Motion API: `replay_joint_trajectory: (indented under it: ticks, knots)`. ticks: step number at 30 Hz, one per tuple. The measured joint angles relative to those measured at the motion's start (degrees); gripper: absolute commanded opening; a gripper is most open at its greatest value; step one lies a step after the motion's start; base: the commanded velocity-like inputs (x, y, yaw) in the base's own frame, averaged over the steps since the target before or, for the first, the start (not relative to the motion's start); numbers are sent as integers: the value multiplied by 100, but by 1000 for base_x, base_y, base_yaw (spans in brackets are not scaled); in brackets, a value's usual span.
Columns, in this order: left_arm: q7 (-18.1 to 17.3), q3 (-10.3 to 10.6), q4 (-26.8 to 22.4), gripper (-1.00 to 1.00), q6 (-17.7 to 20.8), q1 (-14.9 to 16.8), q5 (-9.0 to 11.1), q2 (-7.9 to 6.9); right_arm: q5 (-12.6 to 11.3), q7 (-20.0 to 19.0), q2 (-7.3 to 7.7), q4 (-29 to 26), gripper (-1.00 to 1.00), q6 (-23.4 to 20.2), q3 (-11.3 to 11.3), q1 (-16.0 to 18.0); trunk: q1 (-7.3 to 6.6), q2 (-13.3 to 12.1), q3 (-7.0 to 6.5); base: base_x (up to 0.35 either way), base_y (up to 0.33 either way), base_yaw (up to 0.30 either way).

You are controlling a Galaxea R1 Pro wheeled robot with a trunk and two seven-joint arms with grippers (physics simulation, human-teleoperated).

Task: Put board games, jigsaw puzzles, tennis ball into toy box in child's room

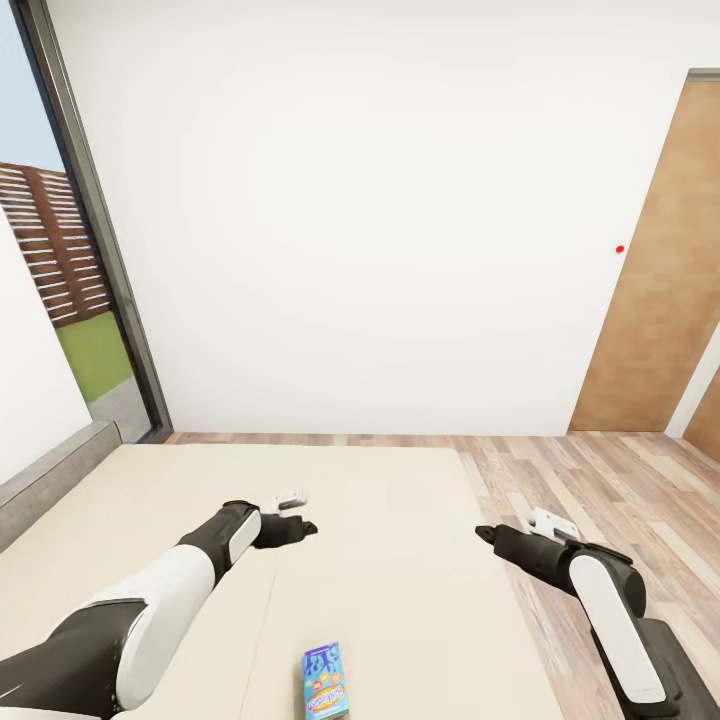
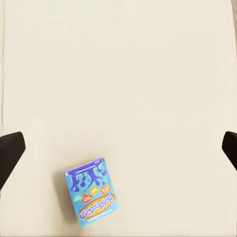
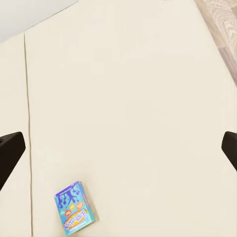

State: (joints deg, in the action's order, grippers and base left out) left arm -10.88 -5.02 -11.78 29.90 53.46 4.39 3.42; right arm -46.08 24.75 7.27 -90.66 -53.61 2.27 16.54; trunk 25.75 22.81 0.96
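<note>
Nearest the head camera, at six o'clock, a small teal-blue printed board game box [image 1: 325, 682] lies flat on the cream mattress of the bed [image 1: 400, 520]. Both grippers, left [image 1: 300, 527] and right [image 1: 487, 533], hover above it empty, jaws spread wide. Judged the pick-up step: next, one gripper must descend and straddle the box.

Both arms are glossy white shells with black joints and forearms; each black end effector carries a small white block.
</note>
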Motion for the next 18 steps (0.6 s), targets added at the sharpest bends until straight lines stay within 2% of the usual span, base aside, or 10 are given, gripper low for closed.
replay_joint_trajectory:
  ticks: [6,12,18]
  knots:
    - [-19,0,-6,100,240,-4,-2,-10,2,4,14,-6,100,-31,19,2,0,0,0,0,0,0]
    - [-30,-16,-8,100,279,-1,-1,-6,1,1,55,-11,100,-47,40,2,0,0,0,0,0,0]
    - [6,-22,-6,100,282,-4,4,33,0,1,17,-14,100,-48,51,2,0,0,0,0,0,0]
